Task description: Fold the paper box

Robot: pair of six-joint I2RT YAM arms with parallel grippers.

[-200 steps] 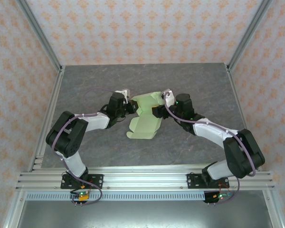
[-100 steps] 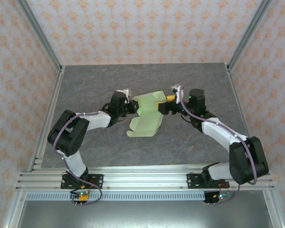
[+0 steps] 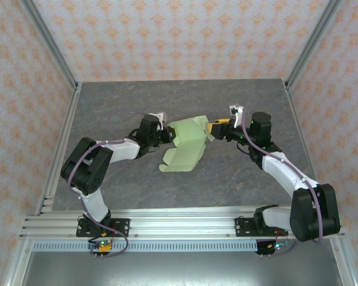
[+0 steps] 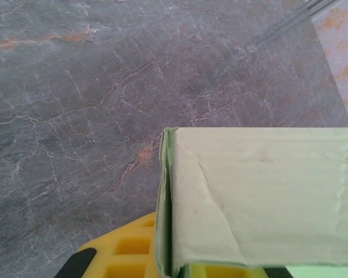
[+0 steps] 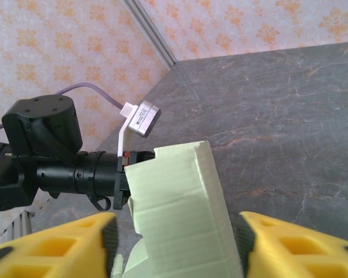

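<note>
The paper box (image 3: 188, 132), pale green and partly folded, stands in the middle of the table with a flap (image 3: 179, 158) lying toward the near side. My left gripper (image 3: 167, 134) is shut on the box's left edge. In the left wrist view the cardboard wall (image 4: 261, 197) is pinched between the yellow fingers (image 4: 127, 255). My right gripper (image 3: 215, 127) is open at the box's right end. In the right wrist view its yellow fingers (image 5: 58, 246) stand either side of the box (image 5: 180, 214), with a gap on both sides.
The grey stone-patterned table (image 3: 137, 101) is bounded by metal frame posts (image 3: 62, 77) and patterned walls. The left arm's black wrist (image 5: 52, 168) and its white camera (image 5: 140, 119) sit just behind the box in the right wrist view.
My right gripper has drawn back a little to the right and risen, at the box's right end. The left gripper and the box have stayed put.
</note>
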